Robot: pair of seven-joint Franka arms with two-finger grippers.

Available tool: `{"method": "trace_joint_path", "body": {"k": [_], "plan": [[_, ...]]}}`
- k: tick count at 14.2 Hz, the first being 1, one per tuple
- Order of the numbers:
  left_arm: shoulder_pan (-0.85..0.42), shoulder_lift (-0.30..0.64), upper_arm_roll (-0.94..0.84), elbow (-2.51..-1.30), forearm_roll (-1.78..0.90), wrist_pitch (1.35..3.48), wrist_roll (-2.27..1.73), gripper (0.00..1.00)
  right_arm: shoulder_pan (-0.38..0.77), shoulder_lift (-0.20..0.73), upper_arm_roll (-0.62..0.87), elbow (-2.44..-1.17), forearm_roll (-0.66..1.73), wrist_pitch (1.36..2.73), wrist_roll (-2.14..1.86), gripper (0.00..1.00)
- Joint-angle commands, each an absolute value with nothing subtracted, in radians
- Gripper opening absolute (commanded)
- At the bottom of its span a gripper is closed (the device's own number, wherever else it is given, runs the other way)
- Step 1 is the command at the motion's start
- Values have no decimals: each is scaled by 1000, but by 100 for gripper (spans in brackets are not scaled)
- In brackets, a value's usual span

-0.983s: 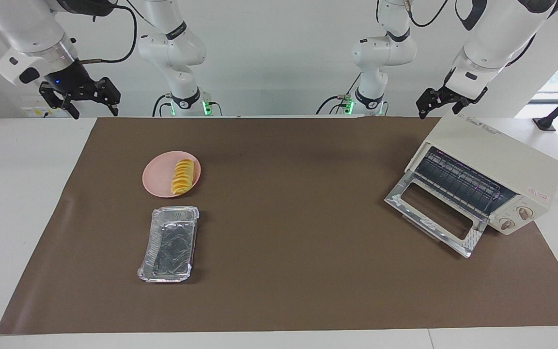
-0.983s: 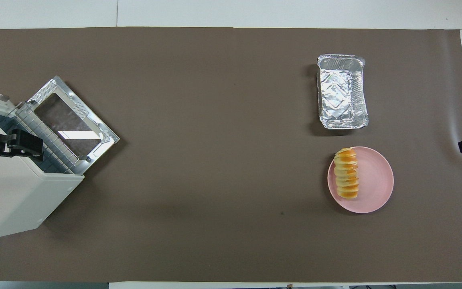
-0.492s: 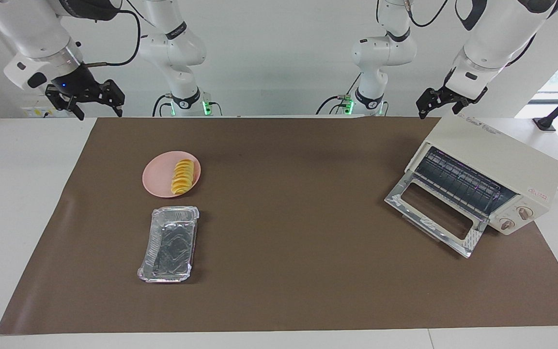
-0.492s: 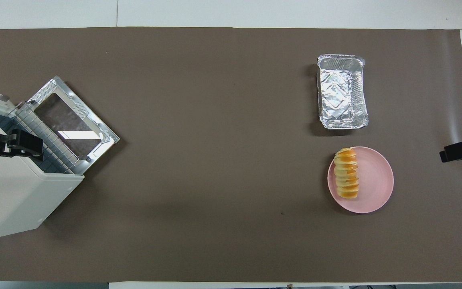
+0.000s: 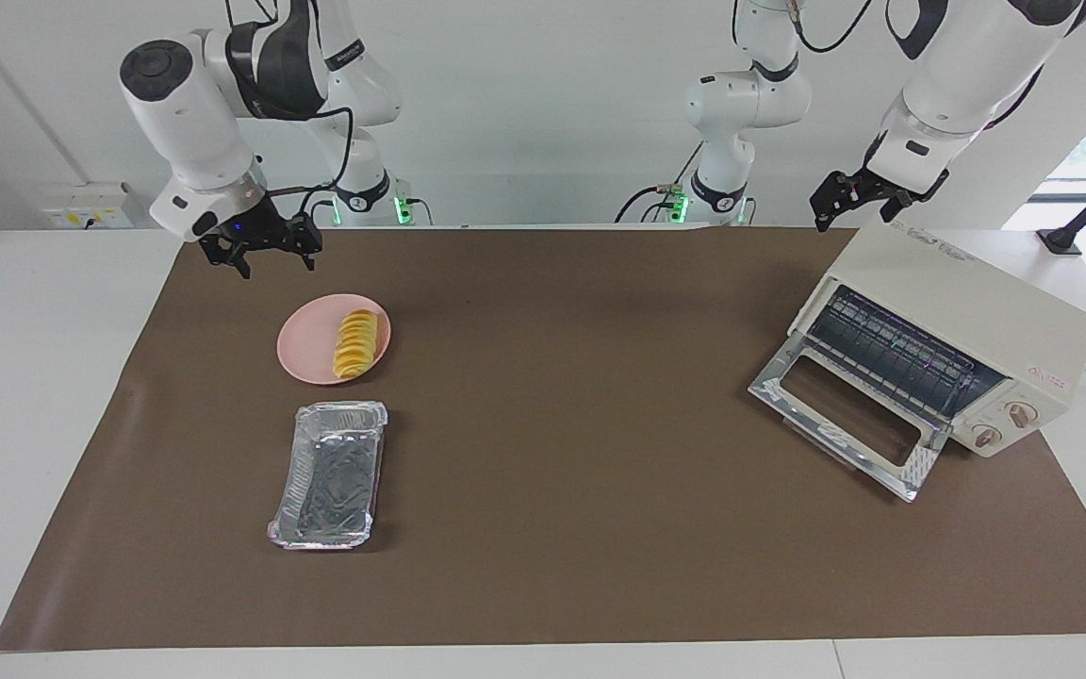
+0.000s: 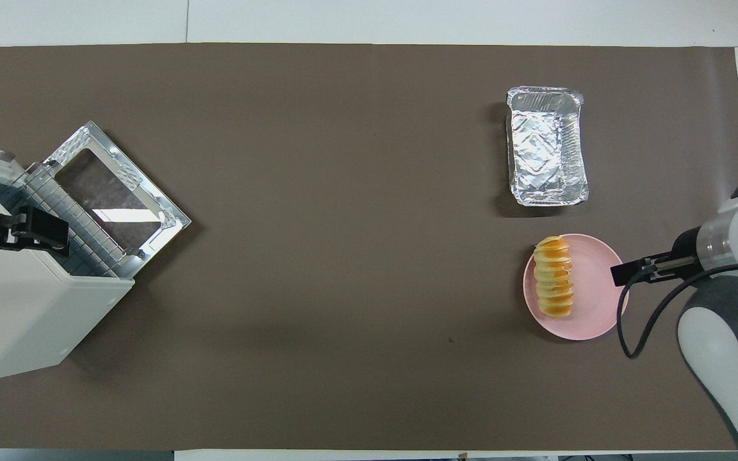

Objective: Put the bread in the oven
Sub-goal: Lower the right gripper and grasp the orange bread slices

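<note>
Brown mat [image 5: 552, 528], ridged golden bread [image 5: 355, 343]

The bread [image 5: 357, 343] is a short ridged row of overlapping golden yellow-orange slices, lying flat on a round pink plate [image 5: 309, 354], on the side of it toward the oven [image 5: 962, 339]. The oven, a boxy cream-white toaster oven set askew, stands well apart from the bread at the left arm's end of the tabletop [image 5: 562, 453]. Its glass-windowed door [image 5: 847, 424] is dropped open, the wire rack [image 5: 892, 354] is bare, and it has two round knobs [image 5: 1003, 425].
</note>
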State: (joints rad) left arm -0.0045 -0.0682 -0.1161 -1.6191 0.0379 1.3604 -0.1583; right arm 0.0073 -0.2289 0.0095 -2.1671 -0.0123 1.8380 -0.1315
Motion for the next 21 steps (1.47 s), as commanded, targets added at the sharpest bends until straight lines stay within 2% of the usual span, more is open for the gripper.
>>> {"method": "trace_joint_path", "body": {"k": [1,5,11,16,21], "plan": [[8,-95,-120,-1647,26,1373,-153,100,27,-250,12,-2284,-3,1960,-118,100],[8,-95,-120,-1647,26,1373,-153,100,29,-226,12,-2351,-3,2069,-120,100],[8,-95,-120,-1647,26,1373,-153,100,57,-155,12,-2465,6,2322,-114,100],[8,-95,-120,-1647,26,1373,-153,100,81,-83,12,-2465,35,2416,-112,100],[8,-95,-120,-1646,26,1373,-153,100,106,-77,12,-2477,35,2433,-83,100]]}}
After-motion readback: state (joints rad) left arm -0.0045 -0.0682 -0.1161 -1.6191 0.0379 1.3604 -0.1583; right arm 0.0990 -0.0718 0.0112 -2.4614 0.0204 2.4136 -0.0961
